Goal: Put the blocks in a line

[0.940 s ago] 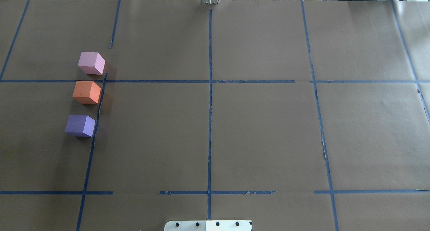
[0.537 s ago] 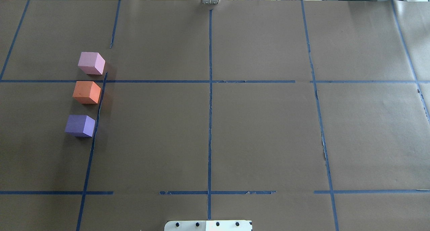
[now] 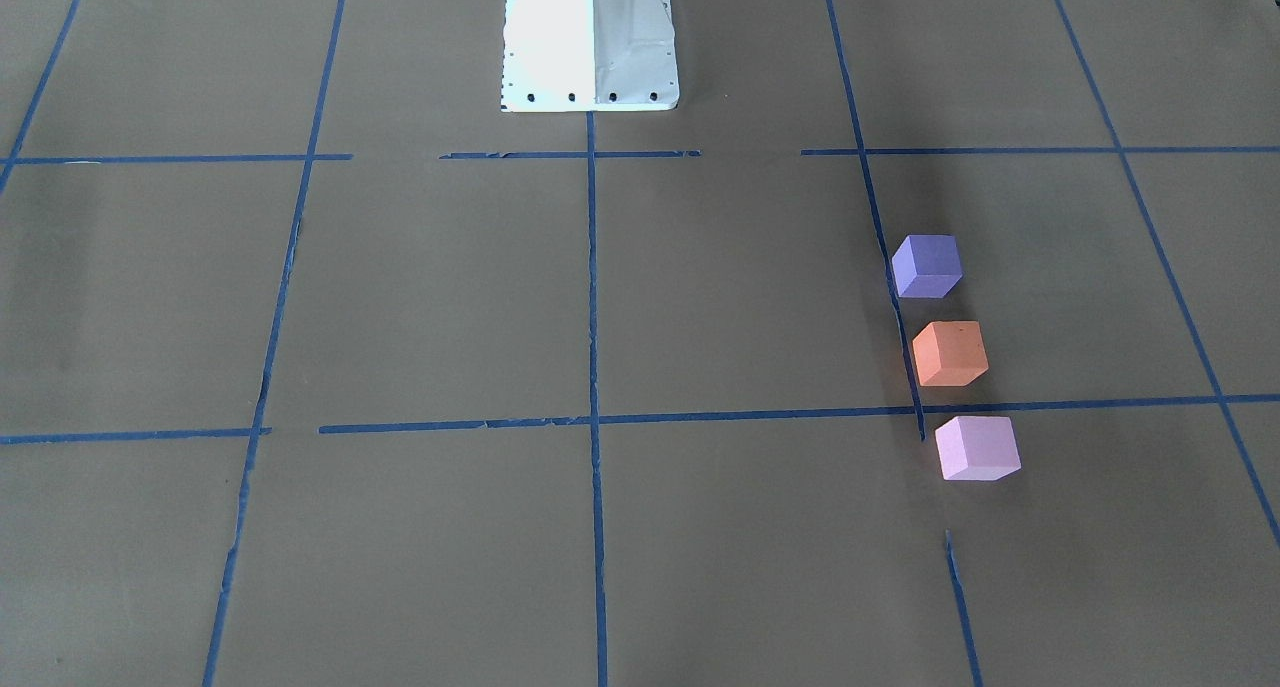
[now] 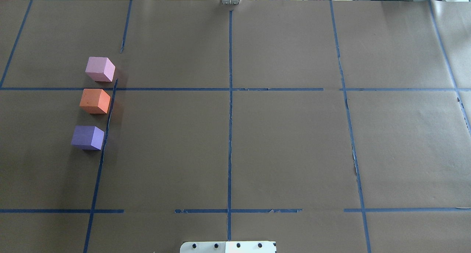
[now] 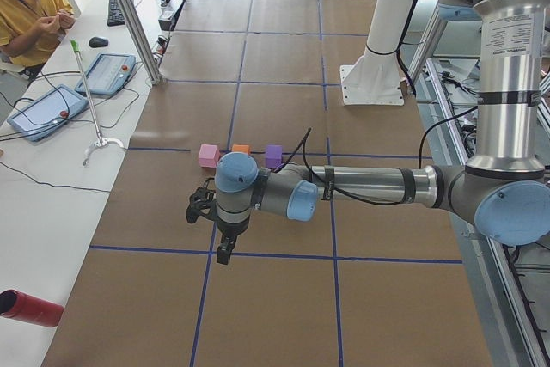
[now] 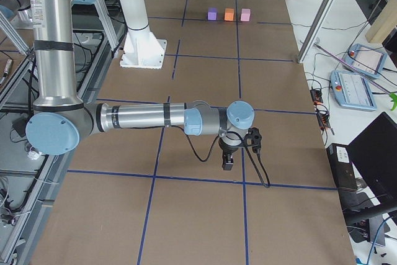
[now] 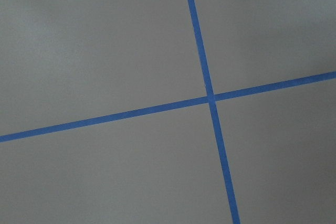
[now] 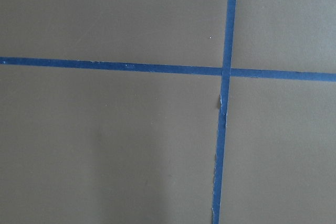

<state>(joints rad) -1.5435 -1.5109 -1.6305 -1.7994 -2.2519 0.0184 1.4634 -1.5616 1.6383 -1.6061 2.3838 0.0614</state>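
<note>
**Overhead view, read left to right.** Three blocks stand in a row at about 9 o'clock on the desk (image 4: 287, 150), just left of a blue tape line (image 4: 98, 172). The purple block (image 4: 87, 137) takes the 6 o'clock end, the orange block (image 4: 95, 101) the middle and the pink block (image 4: 100, 69) the 12 o'clock end (the row leans slightly toward 1 o'clock). None of the blocks touch, and the purple–orange gap is the wider. The white base (image 4: 228, 246) sits at 6 o'clock.

**Side views.** The left end effector (image 5: 222, 255) points down over the desk, apart from the blocks. The right end effector (image 6: 227, 164) does likewise, well apart from them. Whether either one's fingers are apart or together cannot be told.
</note>
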